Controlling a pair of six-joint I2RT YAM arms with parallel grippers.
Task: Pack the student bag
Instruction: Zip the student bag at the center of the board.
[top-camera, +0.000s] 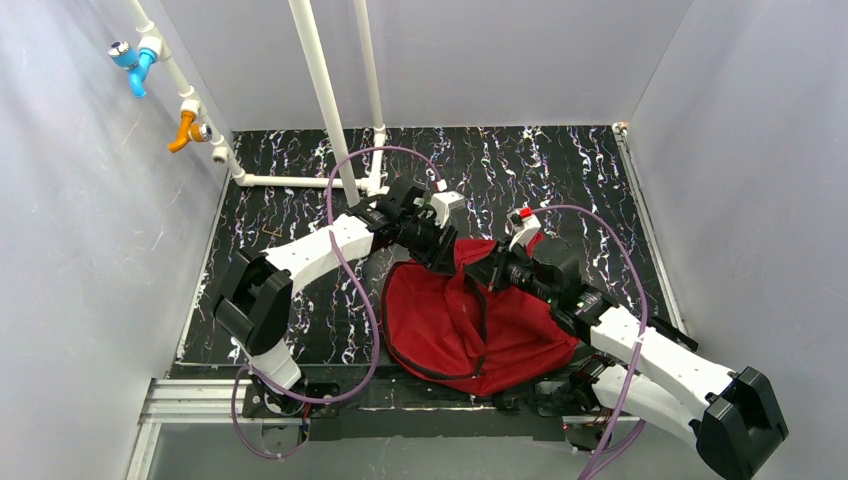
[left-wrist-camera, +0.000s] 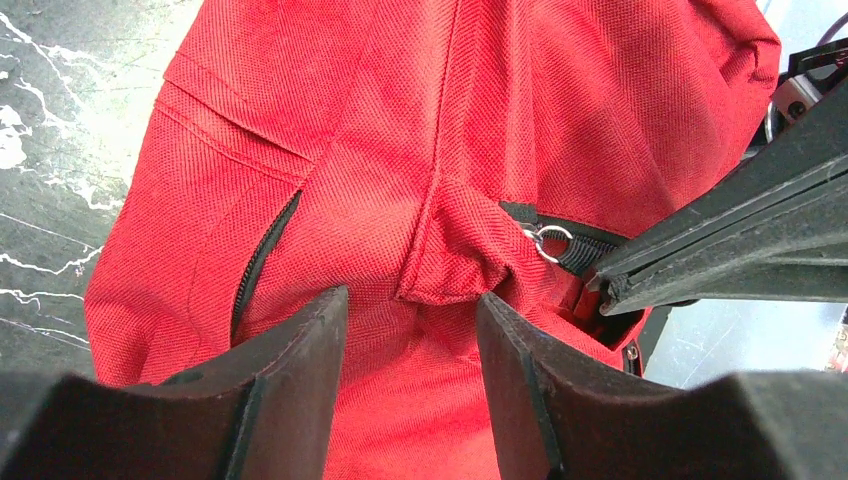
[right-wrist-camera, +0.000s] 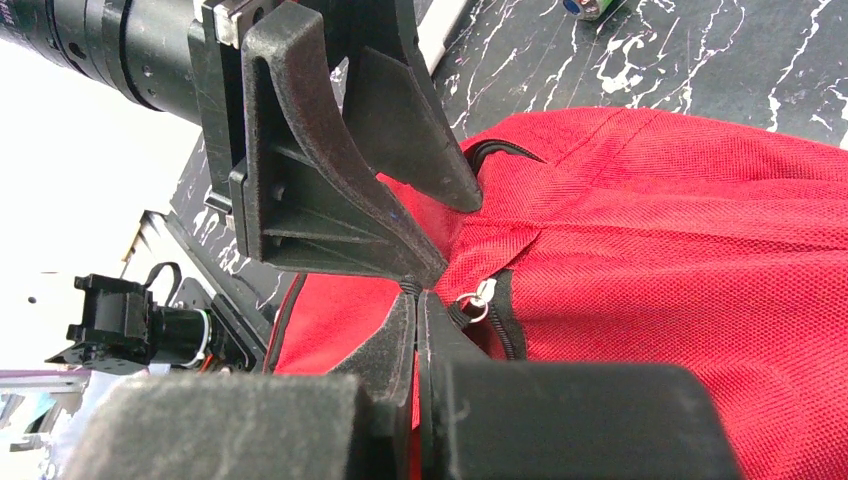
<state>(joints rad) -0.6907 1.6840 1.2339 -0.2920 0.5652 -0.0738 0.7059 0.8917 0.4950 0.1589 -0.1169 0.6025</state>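
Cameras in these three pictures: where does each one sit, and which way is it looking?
Top external: fixed above and behind the arm bases, looking down at the table, the student bag and both arms.
Left wrist: on the left arm, looking past the open left gripper onto red bag fabric.
Right wrist: on the right arm, looking past the shut right gripper toward the zipper.
Shared: each wrist view shows the other arm's gripper beside the zipper ring.

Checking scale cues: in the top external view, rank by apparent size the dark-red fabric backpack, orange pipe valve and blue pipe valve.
1. Dark-red fabric backpack, by far largest.
2-3. Orange pipe valve and blue pipe valve: look alike, so unranked.
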